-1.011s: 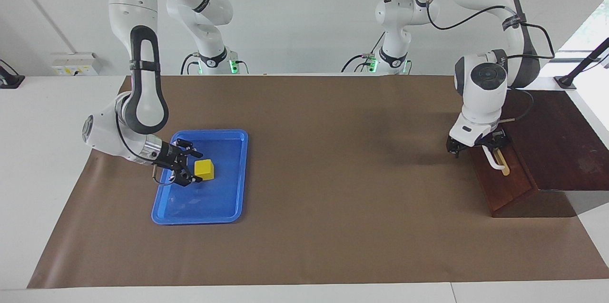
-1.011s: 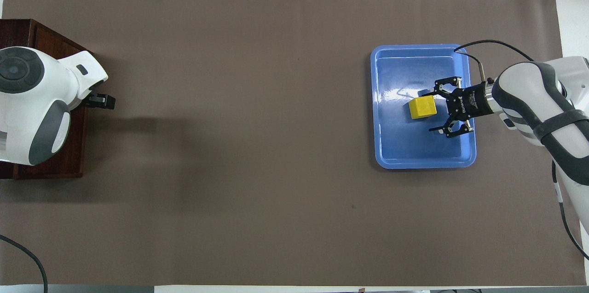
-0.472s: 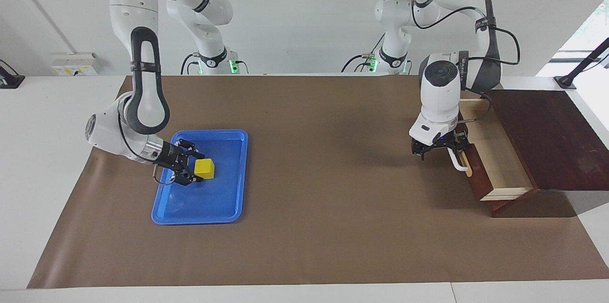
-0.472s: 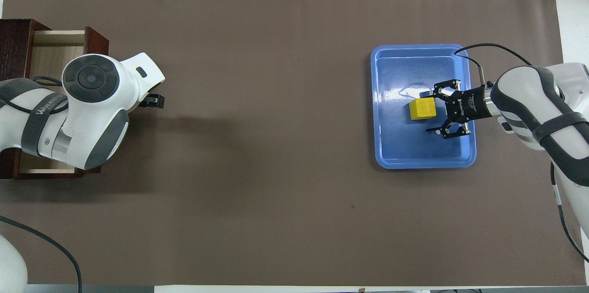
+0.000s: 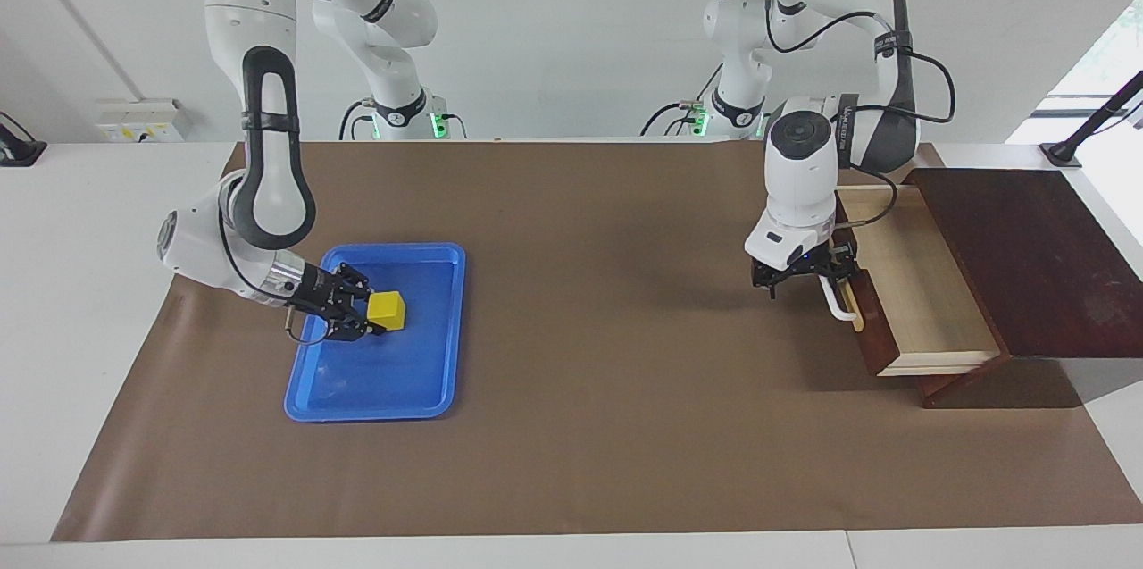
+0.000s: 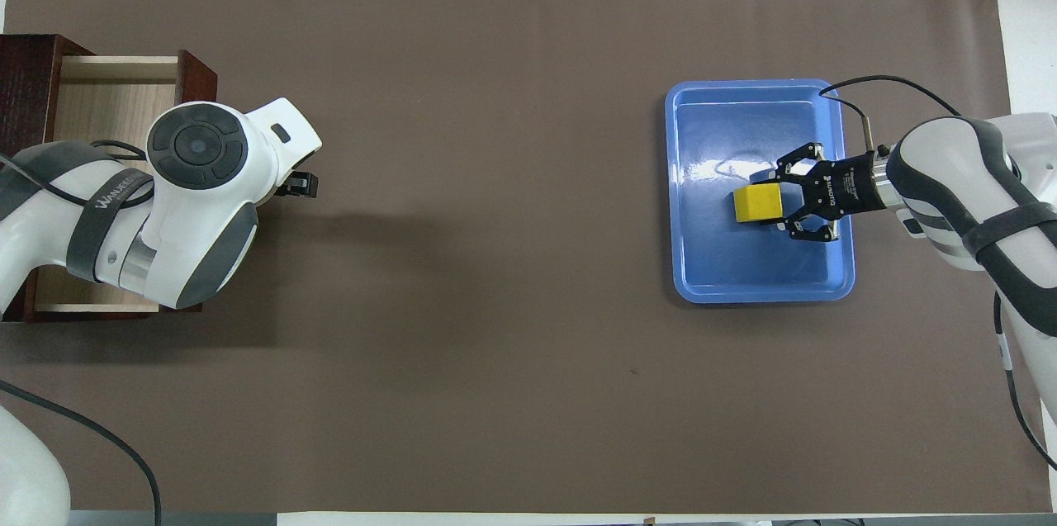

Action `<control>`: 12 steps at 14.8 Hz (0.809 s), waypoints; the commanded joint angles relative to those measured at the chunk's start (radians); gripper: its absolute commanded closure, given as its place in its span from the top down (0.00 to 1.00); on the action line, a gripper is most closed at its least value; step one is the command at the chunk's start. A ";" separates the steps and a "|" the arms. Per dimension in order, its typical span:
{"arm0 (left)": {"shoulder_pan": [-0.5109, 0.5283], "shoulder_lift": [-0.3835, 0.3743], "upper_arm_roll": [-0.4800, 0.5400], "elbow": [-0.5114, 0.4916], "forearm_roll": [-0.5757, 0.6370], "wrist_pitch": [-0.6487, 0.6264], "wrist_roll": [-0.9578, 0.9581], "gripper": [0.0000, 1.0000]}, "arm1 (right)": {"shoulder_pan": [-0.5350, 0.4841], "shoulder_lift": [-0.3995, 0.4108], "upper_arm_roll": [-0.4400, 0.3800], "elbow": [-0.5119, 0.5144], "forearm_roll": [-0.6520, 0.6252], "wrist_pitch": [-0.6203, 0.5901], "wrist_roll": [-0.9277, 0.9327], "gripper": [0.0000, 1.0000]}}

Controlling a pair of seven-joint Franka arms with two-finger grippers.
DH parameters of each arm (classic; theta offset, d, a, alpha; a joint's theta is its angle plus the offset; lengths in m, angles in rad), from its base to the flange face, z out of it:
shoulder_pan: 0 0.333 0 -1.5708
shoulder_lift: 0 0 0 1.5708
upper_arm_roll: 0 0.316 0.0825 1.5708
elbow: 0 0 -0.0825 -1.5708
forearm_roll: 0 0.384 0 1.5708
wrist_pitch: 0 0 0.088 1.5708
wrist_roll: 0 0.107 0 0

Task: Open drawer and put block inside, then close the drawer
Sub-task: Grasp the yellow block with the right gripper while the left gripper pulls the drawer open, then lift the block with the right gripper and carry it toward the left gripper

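In the facing view, the drawer (image 5: 911, 301) stands pulled well out of its dark wooden box (image 5: 1027, 261) at the left arm's end of the counter (image 5: 607, 426), its pale inside bare and ready to take something. The left end effector (image 5: 808, 279) sits at the white handle (image 5: 838, 301), which is likely how the front gets drawn out; I cannot tell whether its fingers clasp the bar or stand clear of it. At the right arm's end, the right end effector (image 5: 357, 319) reaches low and sideways into the blue tray (image 5: 429, 390), pinched on the block (image 5: 387, 309) (a side-on approach that suits the shallow rim).

From overhead, the block (image 6: 758, 204) rests mid-tray, clamped by the right end effector (image 6: 784, 200). The blue tray (image 6: 710, 278) lies well apart from the drawer (image 6: 99, 97), with only bare brown mat (image 6: 495, 262) between. The left arm's wrist covers much of the drawer's opening, so I judge it the one obstacle to a drop
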State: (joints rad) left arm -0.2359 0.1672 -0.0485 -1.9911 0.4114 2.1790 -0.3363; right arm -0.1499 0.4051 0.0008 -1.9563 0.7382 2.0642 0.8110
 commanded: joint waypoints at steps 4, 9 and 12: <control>-0.037 -0.002 0.009 0.021 -0.036 -0.047 -0.013 1.00 | -0.010 -0.002 0.011 0.043 0.026 0.007 -0.076 0.00; -0.028 0.000 0.007 0.136 -0.039 -0.184 -0.003 1.00 | 0.028 0.047 0.014 0.232 0.024 -0.076 0.084 0.00; -0.023 0.008 0.012 0.256 -0.176 -0.295 -0.015 1.00 | 0.091 0.080 0.019 0.332 0.027 -0.082 0.248 0.00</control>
State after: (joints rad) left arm -0.2479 0.1656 -0.0506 -1.8243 0.3139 1.9685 -0.3402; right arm -0.0945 0.4310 0.0143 -1.7189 0.7406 1.9988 0.9691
